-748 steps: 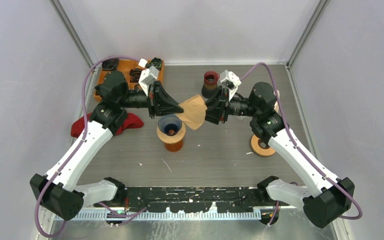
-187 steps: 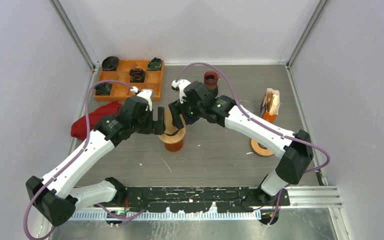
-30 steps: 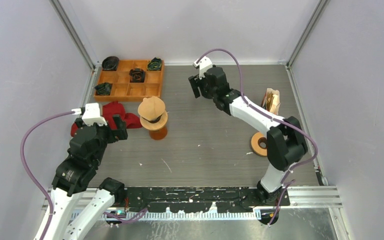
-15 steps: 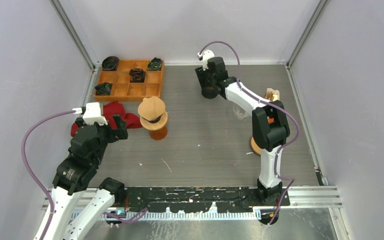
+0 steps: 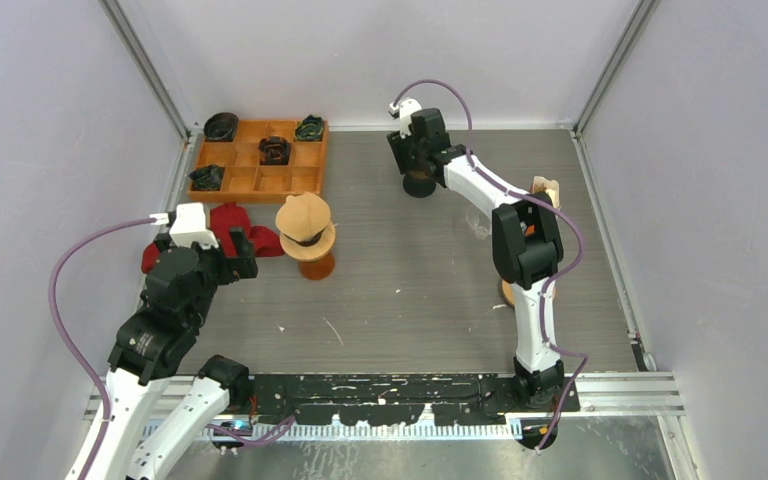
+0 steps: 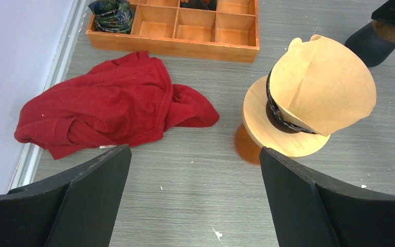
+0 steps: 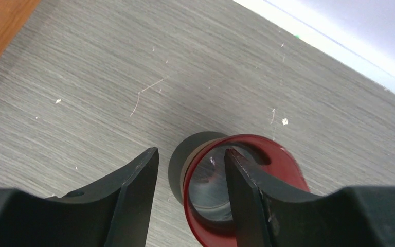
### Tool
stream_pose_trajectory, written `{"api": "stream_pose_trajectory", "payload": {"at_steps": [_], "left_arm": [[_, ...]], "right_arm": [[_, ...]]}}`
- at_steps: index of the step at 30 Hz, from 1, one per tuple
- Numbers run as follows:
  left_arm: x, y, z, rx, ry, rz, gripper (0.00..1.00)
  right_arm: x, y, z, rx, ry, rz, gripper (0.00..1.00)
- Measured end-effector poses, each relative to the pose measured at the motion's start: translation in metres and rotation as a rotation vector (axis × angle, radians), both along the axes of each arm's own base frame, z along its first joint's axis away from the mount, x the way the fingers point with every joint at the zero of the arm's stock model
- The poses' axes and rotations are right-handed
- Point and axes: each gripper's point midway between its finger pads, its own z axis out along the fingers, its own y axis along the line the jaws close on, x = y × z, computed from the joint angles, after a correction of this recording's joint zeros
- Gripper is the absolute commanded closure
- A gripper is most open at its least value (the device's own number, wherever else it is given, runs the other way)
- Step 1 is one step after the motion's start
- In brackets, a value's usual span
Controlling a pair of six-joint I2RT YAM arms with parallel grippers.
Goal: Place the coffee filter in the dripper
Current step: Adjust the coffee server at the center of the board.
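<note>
Facing your wide, empty left gripper (image 6: 194,149), the tan paper cone filter (image 6: 324,87) stands ahead-right. Your parted right gripper (image 7: 191,153) lies much farther.

Both arms look the same to me: smooth white shells on the long links and bulky matt black housings at every joint. The left arm (image 5: 150,340) is at eight o'clock on the table and the right arm (image 5: 475,185) is toward one o'clock. Each carries a small white block (image 5: 189,222) at the wrist. A purple cable (image 5: 55,295) loops free from the left arm's block, and a second purple cable (image 5: 432,84) arches off the right. The left gripper (image 6: 193,154) has two broad, black, wedge-shaped fingers (image 6: 82,200) with straight edges and a faintly grainy finish. The right gripper (image 7: 191,154) has the same black fingers, with flat inner faces.
</note>
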Motion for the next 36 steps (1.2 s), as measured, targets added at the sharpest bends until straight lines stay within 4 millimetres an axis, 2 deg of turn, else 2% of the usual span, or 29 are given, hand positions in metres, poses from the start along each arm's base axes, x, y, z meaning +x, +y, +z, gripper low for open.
{"api": "stream_pose_trajectory", "payload": {"at_steps": [5, 14, 22, 28, 36], "left_arm": [[0.000, 0.000, -0.001, 0.001, 0.002, 0.000, 0.01], [0.000, 0.000, -0.001, 0.001, 0.003, 0.001, 0.01], [0.000, 0.000, -0.001, 0.001, 0.003, 0.000, 0.01], [0.000, 0.000, 0.000, 0.000, 0.000, 0.000, 0.01], [-0.003, 0.001, 0.003, -0.008, -0.017, 0.001, 0.01]], "right_arm": [[-0.007, -0.001, -0.011, -0.020, 0.047, 0.010, 0.58], [-0.011, -0.003, -0.013, -0.028, 0.078, 0.015, 0.85], [-0.022, -0.001, -0.012, -0.018, 0.112, 0.029, 0.90], [-0.058, -0.002, -0.013, -0.013, 0.182, 0.034, 0.90], [-0.126, 0.016, -0.009, -0.030, 0.235, 0.051, 0.90]]}}
